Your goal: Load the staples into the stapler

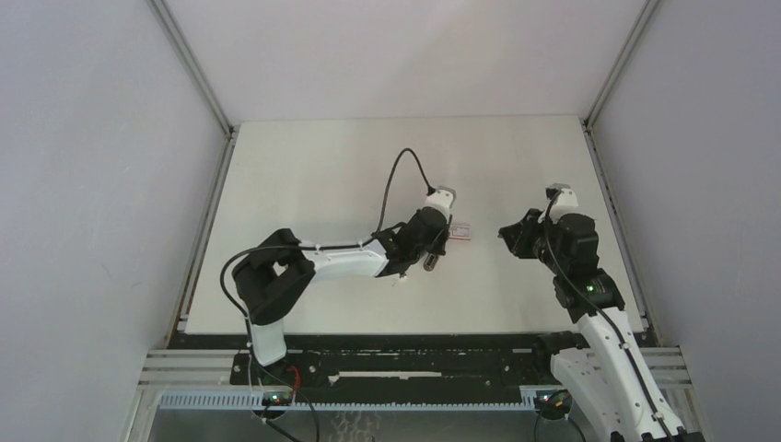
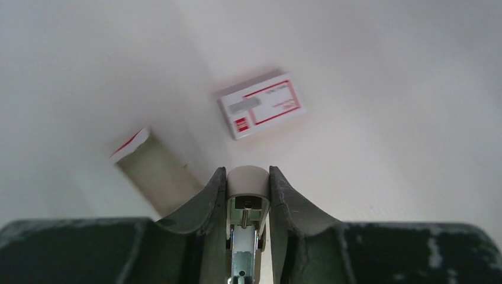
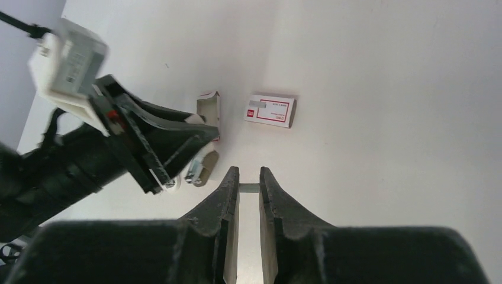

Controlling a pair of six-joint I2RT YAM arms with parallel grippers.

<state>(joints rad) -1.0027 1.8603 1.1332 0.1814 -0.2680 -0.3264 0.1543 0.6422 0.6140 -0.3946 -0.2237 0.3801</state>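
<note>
Left hand [image 2: 247, 174] clamps the mini stapler [image 2: 248, 184], channel [image 2: 243, 263] exposed, so the right hand [image 3: 249, 175] can feed its pinched staple strip [image 3: 249, 188].

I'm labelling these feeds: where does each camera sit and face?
Top external: above and behind the bases, looking down at the table; left arm and right arm show.
Left wrist: on the left arm, looking past the left hand, shut on the stapler, toward the white box.
Right wrist: on the right arm, looking past the right hand, shut on the staples, toward the left hand and box.
All share the box.
</note>
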